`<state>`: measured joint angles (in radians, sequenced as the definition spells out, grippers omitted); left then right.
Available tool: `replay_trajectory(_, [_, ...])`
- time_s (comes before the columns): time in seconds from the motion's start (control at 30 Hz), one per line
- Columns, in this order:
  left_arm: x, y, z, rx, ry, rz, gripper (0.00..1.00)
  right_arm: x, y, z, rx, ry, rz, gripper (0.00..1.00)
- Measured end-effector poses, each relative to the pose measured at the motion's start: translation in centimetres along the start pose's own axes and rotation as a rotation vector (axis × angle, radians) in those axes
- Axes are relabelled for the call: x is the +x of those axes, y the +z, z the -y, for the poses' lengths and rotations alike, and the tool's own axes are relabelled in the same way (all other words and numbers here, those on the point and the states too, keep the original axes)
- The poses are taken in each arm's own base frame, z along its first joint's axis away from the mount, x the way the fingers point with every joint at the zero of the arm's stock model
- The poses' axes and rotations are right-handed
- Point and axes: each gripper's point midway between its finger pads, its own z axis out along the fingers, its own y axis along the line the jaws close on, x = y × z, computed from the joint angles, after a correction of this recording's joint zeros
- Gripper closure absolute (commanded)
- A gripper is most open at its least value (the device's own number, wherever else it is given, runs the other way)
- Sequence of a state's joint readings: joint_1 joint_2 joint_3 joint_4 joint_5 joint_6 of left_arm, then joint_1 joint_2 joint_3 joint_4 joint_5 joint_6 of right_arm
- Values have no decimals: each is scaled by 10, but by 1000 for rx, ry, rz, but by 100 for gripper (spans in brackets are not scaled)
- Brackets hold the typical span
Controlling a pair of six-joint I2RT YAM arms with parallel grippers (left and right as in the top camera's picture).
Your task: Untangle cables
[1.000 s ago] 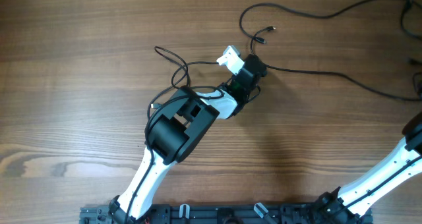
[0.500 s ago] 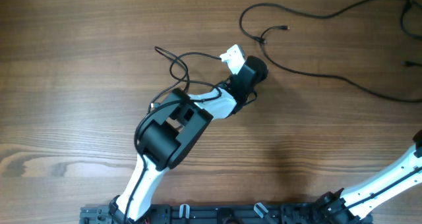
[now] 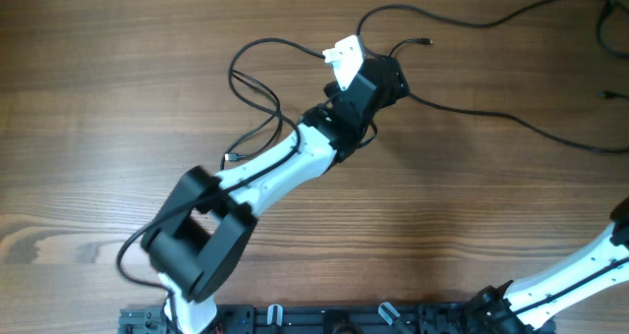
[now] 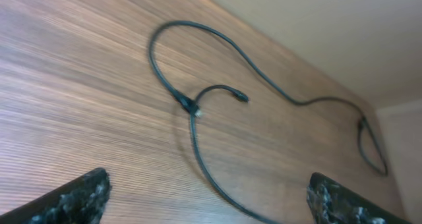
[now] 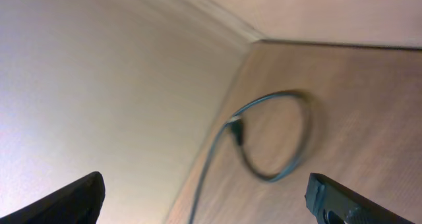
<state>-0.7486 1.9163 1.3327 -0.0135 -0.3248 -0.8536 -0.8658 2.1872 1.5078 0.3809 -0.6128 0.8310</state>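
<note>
A wooden surface [image 3: 118,128] with warm brown, horizontal grain filled the whole overhead frame. In the left wrist view it ended at a straight edge in the upper right, where a plain, pale beige backdrop [image 4: 330,26] lay beyond, blurred and featureless.

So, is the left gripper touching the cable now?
Apart. In the left wrist view the left gripper is open and the cable lies on the table between its fingers, bare wood on both sides.
</note>
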Motion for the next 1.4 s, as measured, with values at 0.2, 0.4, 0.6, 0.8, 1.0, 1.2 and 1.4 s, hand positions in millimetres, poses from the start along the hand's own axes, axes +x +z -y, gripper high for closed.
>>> replay_trajectory(0.2, [-27, -41, -44, -170, 43, -52, 0, 58, 7, -68, -46, -116, -172, 0])
replay_trajectory(0.4, [-47, -98, -125, -426, 35, -175, 0, 144, 5, -150, -134, -268, -364, 0])
replay_trajectory(0.6, [-66, -145, -189, -622, -31, -234, 0, 272, -15, -195, -181, -411, -662, 0])
replay_trajectory(0.8, [-81, -161, -224, -707, -55, -254, 0, 408, -67, -216, -180, -622, -975, 0])
replay_trajectory(1.0, [-83, -164, -232, -708, 44, -302, 0, 494, -129, -223, -237, -836, -1196, 0])
replay_trajectory(1.2, [-98, -166, -254, -712, -36, -293, 0, 540, -176, -222, -314, -996, -1339, 1])
replay_trajectory(1.4, [-112, -174, -280, -744, -122, -273, 0, 579, -207, -223, -226, -1049, -1359, 0])
